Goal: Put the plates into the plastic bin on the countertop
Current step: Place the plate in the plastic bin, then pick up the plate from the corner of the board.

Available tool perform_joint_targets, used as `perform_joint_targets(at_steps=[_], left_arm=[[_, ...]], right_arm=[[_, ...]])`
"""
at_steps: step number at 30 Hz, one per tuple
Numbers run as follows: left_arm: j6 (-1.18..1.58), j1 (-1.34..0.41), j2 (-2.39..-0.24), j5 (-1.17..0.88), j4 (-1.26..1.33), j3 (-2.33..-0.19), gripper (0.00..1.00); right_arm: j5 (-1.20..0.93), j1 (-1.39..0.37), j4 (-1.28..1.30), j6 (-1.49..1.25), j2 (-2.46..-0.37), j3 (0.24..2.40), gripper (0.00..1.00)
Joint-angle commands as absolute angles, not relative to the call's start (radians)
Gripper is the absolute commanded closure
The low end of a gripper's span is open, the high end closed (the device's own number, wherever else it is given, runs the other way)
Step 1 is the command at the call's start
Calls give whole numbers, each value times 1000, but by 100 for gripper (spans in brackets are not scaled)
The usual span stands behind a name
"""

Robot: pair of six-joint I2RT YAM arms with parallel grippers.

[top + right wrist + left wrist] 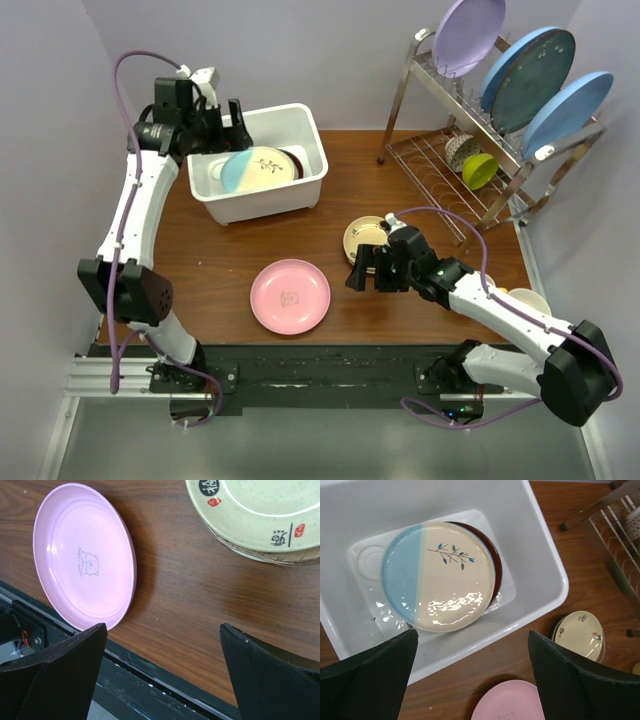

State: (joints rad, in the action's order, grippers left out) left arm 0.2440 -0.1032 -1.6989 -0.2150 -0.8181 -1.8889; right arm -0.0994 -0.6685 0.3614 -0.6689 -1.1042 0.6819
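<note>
A: Since we go front to back, what's nearest?
B: Pink plate point(290, 296), flat on the surface point(210, 270), close to the front edge, nothing on it. Not in the bin yet.
A: R pincer?
B: R pincer point(368, 272) spread wide, empty, low over the surface btw. the pink plate and the cream plate point(362, 232). Prob. parked there because either rim is within reach. A flat plate gives only its rim to pinch.
A: Cream plate alone?
B: Looks stacked on sth. else, can't tell what. Also outside the bin.
A: Bin?
B: Bin point(255, 205) sits further back, left side. Two plates inside: blue plate point(255, 167) lying on the maroon plate point(492, 555), flat and nested, so there's room on top for the rest.
A: L pincer?
B: L pincer point(222, 125) is over the bin's far-left corner, spread, nothing btw. the fingers. Reads as finished w/ that drop, but that's my guess only.
A: Farthest?
B: Rack point(450, 110), back right. Its upright plates aren't our job.
A: Progress?
B: Two in, at least two out. Pink looks the easiest next pick.
</note>
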Motion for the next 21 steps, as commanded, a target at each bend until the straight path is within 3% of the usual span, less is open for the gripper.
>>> perform_joint_targets(at_steps=[1, 21], left_arm=[[305, -100, -1589, -327, -735, -1823, 4], [433, -106, -1229, -449, -580, -1304, 4]], right_arm=[[-146, -672, 299, -686, -1112, 673, 1], [-258, -713, 138, -741, -1255, 643, 4]])
